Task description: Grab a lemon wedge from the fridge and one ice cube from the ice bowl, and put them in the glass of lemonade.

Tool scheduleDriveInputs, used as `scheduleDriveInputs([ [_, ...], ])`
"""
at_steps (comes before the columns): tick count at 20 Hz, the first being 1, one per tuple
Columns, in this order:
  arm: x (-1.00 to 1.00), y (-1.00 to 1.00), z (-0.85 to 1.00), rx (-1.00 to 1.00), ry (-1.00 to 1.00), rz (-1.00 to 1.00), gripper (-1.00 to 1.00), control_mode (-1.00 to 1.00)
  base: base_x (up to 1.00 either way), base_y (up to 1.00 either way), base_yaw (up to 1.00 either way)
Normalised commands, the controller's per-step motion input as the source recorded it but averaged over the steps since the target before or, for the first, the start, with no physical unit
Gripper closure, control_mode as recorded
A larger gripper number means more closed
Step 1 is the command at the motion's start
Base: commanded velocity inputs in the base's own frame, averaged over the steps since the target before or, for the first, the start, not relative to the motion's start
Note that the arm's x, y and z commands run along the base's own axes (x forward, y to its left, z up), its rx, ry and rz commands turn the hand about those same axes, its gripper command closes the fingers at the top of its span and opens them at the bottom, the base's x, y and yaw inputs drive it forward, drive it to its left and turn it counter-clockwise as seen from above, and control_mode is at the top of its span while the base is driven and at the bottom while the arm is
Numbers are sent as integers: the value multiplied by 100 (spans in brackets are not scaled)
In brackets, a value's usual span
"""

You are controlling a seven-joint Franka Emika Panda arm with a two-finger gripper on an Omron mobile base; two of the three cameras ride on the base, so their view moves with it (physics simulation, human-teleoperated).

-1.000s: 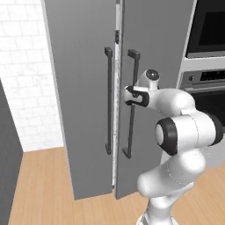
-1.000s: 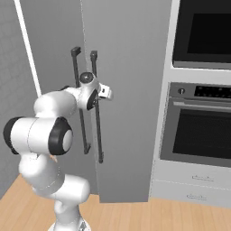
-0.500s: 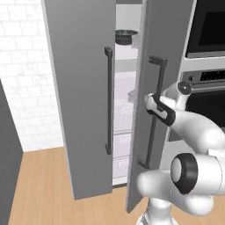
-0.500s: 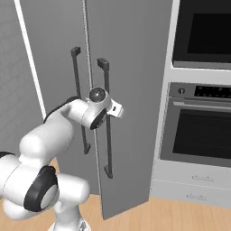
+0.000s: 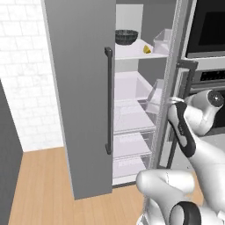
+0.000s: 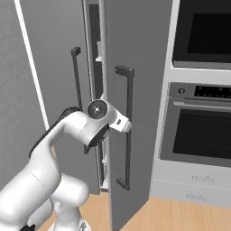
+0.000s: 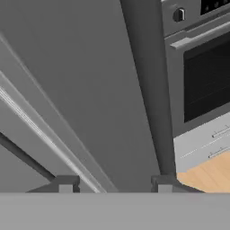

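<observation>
The fridge [image 5: 83, 96] stood with its right door [image 6: 135, 103] swung open and its left door shut, so that from the left base view the white shelves [image 5: 132, 121] lay bare between the two grey panels. On the top shelf a tiny yellow lemon wedge [image 5: 146, 50] sat near the right side, just beside a clear container [image 5: 162, 42], with a dark bowl [image 5: 126, 37] well to its left on the same shelf. Lower down came another clear bin [image 5: 156, 94] and clear drawers [image 5: 132, 151]. The arm reached up along the edge of the open door, its wrist close to the dark vertical bar handle [image 6: 128, 126] on that door's outer face. In the hand view the tool [image 7: 115, 183] showed its two dark fingertips [image 7: 65, 183] standing apart with nothing between them; the handle ran past just beside the right tip, not gripped, and the door's grey face lay behind. To the right of the fridge stood a built-in oven [image 6: 203, 126] with a dark window, and wooden floor [image 5: 39, 184] ran below.
</observation>
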Motion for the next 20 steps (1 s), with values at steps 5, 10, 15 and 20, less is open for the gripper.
scheduleDriveInputs([
  [5, -94, 19, 100, -3, -14, 2, -100, -100, 0, 0, 0],
  [10, -9, 92, 67, -25, 7, 2, -100, -100, 0, 0, 0],
  [15, 88, 91, 13, -38, 26, -3, -100, -100, 0, 0, 0],
  [20, 100, 24, -16, -44, 39, -11, -100, -100, 0, 0, 0],
])
